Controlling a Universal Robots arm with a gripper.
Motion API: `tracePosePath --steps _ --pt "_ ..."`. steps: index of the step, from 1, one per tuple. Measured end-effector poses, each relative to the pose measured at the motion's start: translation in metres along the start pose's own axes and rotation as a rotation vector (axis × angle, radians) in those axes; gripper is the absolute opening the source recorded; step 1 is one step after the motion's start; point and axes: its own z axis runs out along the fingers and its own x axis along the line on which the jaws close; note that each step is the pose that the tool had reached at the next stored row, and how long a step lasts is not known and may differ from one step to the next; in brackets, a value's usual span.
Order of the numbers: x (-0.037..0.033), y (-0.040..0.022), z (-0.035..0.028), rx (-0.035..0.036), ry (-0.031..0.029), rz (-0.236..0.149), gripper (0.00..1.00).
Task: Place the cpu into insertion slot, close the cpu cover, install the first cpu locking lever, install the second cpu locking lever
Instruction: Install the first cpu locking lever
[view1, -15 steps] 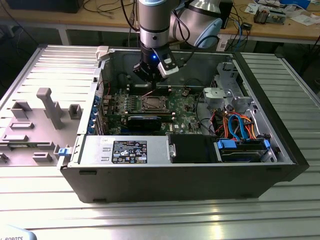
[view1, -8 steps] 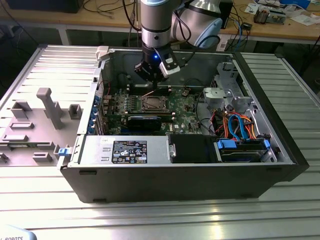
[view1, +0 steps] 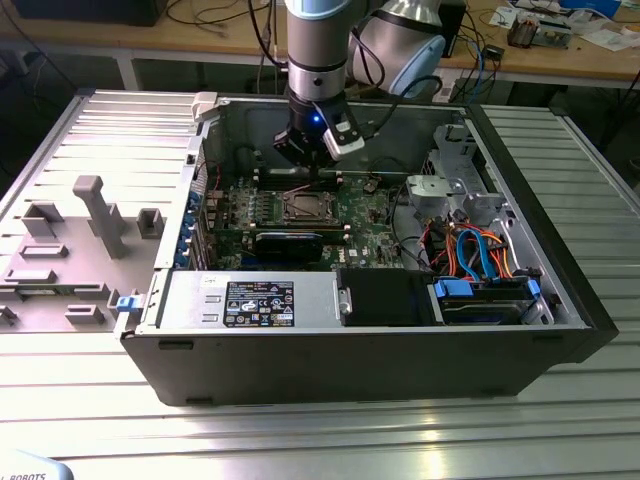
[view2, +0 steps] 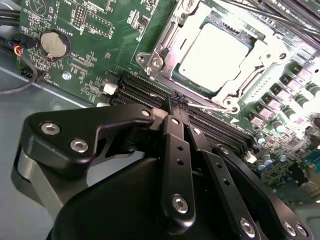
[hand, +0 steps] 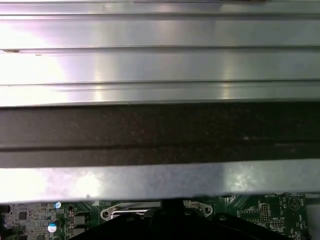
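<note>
In the second wrist view the cpu (view2: 214, 50), a dull silver square, lies seated in the insertion slot (view1: 303, 207). The cpu cover (view2: 165, 42) is folded down flat around it as a shiny frame. My gripper (view2: 176, 98) is shut, its black fingers pressed together. Its tips sit right beside the socket's edge, at the end of a thin wire locking lever (view2: 212, 105) that runs along that edge. I cannot tell whether they touch the lever. In the exterior view the gripper (view1: 303, 172) hangs low over the green board just behind the socket.
Long black memory slots (view2: 135, 90) lie directly under the fingers, and a coin battery (view2: 54, 44) sits nearby. A black card (view1: 290, 243), the power supply (view1: 250, 300) and a drive bay with blue and orange cables (view1: 480, 255) crowd the case. The case wall (hand: 160, 130) is close.
</note>
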Motion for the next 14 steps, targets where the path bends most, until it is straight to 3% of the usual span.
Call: tracePosePath --steps 14 --pt "-0.0006 -0.0001 0.0016 0.0000 0.0000 0.000 0.11"
